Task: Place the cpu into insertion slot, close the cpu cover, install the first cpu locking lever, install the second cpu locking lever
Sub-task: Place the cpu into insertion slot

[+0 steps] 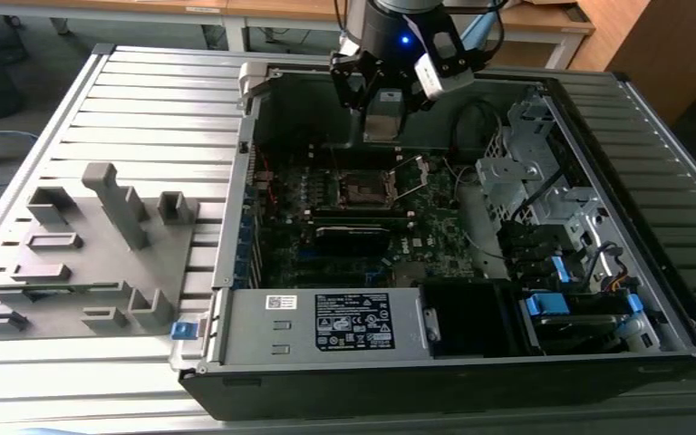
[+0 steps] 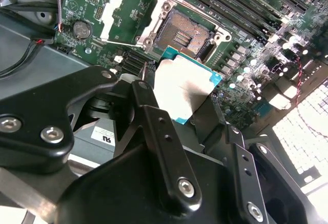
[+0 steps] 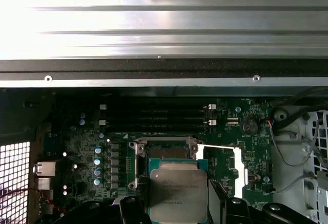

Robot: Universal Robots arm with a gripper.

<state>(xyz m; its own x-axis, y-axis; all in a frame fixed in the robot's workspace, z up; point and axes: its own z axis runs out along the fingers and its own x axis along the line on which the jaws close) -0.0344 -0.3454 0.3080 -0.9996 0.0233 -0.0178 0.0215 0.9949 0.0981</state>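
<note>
My gripper (image 1: 387, 101) hangs over the far part of the open computer case, shut on the cpu (image 1: 384, 127). In both wrist views the cpu (image 2: 184, 86) (image 3: 178, 187) shows its dull grey top and green edge between the two black fingers (image 2: 149, 112) (image 3: 130, 207). It hovers above the board, partly over the insertion slot (image 2: 187, 31) (image 3: 165, 152), which lies bare with its dark contact field showing. The cpu cover (image 2: 124, 15) (image 3: 224, 163), a silver frame, is swung open beside the slot. In the exterior view the slot (image 1: 362, 188) lies just below the gripper.
Long memory slots (image 3: 154, 115) run beside the socket. The case wall (image 3: 154, 73) rises close behind the board. A drive cage with cables (image 1: 542, 208) fills the exterior view's right, and a power supply (image 1: 348, 322) lies at the front. A grey fixture plate (image 1: 82, 254) sits outside the case.
</note>
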